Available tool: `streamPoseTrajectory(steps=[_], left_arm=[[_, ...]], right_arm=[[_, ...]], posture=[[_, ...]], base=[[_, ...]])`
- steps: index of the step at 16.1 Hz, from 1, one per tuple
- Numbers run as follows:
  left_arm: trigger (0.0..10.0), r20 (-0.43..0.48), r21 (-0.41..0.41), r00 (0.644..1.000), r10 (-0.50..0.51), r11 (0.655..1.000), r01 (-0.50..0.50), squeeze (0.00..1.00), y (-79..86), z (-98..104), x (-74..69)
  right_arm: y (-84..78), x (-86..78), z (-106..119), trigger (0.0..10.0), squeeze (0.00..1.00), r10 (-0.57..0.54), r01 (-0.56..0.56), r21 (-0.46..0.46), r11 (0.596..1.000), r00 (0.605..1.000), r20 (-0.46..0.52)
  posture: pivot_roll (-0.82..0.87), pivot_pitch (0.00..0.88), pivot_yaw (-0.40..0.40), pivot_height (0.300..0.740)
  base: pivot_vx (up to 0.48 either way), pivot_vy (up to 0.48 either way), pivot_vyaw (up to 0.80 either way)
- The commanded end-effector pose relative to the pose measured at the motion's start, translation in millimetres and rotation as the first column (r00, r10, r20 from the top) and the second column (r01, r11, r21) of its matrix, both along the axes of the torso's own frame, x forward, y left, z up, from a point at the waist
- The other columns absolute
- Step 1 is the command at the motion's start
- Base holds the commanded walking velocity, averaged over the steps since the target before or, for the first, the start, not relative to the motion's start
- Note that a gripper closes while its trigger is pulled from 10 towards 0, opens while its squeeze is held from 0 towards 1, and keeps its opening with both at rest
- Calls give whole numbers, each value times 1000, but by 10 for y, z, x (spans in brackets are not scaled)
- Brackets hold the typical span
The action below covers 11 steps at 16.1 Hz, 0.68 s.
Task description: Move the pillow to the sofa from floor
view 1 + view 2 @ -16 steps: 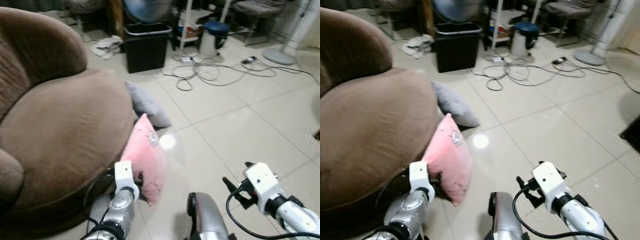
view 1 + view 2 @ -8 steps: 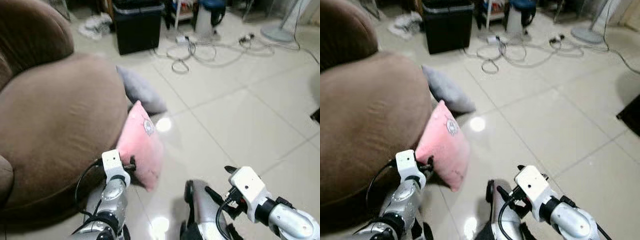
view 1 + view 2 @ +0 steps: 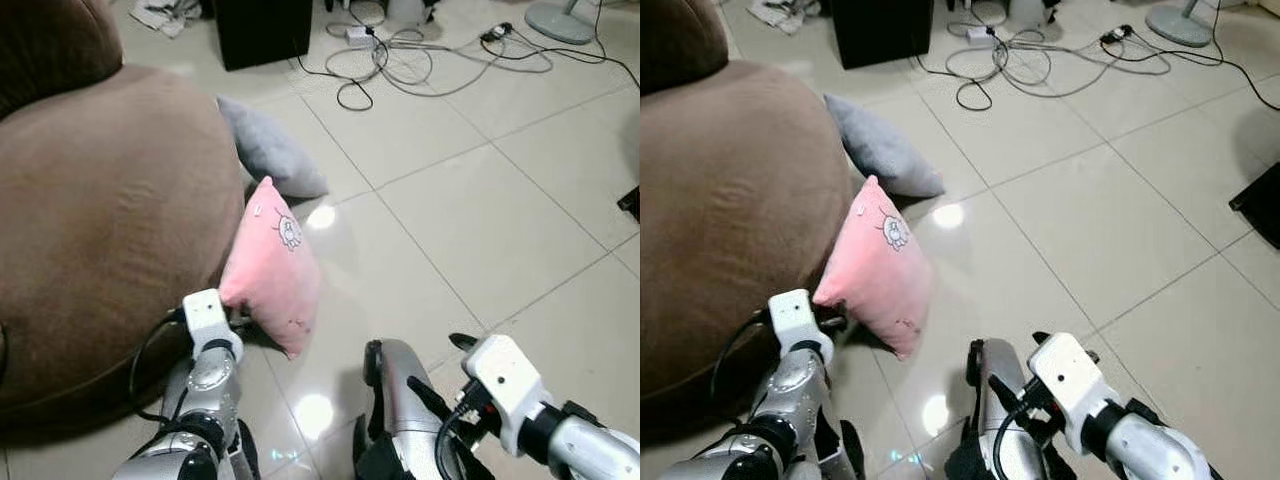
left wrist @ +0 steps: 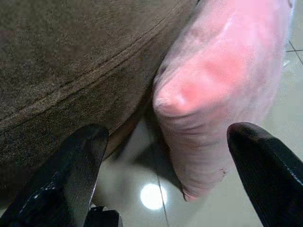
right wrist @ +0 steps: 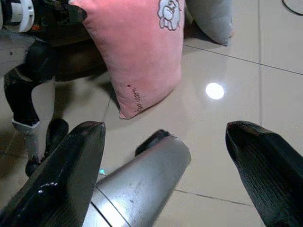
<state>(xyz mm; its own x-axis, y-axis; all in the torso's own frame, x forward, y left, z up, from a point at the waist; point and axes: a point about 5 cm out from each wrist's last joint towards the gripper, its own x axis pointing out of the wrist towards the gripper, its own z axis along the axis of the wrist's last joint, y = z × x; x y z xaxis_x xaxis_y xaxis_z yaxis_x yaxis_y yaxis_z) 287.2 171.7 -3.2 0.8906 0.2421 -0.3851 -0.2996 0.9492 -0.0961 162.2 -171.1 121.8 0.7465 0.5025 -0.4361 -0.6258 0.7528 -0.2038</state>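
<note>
I saw the pink pillow [image 3: 272,264] standing on the floor [image 3: 480,210] at frame centre-left against the sofa [image 3: 100,210], just ahead of my left gripper [image 4: 165,184], fingers spread wide and empty.

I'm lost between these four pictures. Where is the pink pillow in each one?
Left eye view: pink pillow left of centre, propped against the brown sofa.
Right eye view: left of centre, same lean.
Left wrist view: upper right, its corner between the open left pincer fingers.
Right wrist view: top centre, beyond the open right pincer.
Shared landmark: the brown sofa beside it.
</note>
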Motion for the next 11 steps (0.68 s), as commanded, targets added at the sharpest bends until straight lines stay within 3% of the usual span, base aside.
streamPoseTrajectory(steps=[1, 5, 8, 9, 10, 11], left_arm=[[10000, -24, -16, 999, 38, 999, -38, 1000, -9, -41, -34], [10000, 15, -107, 995, 100, 989, -98, 1000, -36, 14, 20], [10000, 71, -133, 997, 7, 991, 2, 1000, -237, 80, 86], [10000, 76, -127, 997, -26, 991, 35, 675, -277, 79, 83], [10000, 72, -104, 997, -36, 994, 44, 0, -270, 72, 74], [10000, 64, -86, 998, -26, 996, 31, 0, -239, 62, 63]], right_arm=[[-41, -35, 75, 10000, 0, -1, 1, -14, 1000, 1000, -1], [-90, -62, 243, 10000, 0, -10, 10, -31, 999, 1000, 21], [-105, -14, 234, 10000, 0, -53, 53, -12, 999, 999, 13], [-106, 0, 232, 10000, 0, -73, 73, 0, 997, 997, 16], [-94, 1, 232, 10000, 0, -84, 84, 7, 996, 996, 19], [-90, -3, 240, 10000, 0, -94, 93, 7, 996, 995, 23]], posture=[[-464, 237, -109, 547], [-490, 218, -187, 547], [-444, 217, -189, 547], [-439, 214, -187, 547], [-436, 208, -182, 547], [-435, 205, -181, 547]], base=[[0, 0, 0], [0, 0, 0], [0, 0, 0], [0, 0, 0], [0, 0, 0], [0, 0, 0]])
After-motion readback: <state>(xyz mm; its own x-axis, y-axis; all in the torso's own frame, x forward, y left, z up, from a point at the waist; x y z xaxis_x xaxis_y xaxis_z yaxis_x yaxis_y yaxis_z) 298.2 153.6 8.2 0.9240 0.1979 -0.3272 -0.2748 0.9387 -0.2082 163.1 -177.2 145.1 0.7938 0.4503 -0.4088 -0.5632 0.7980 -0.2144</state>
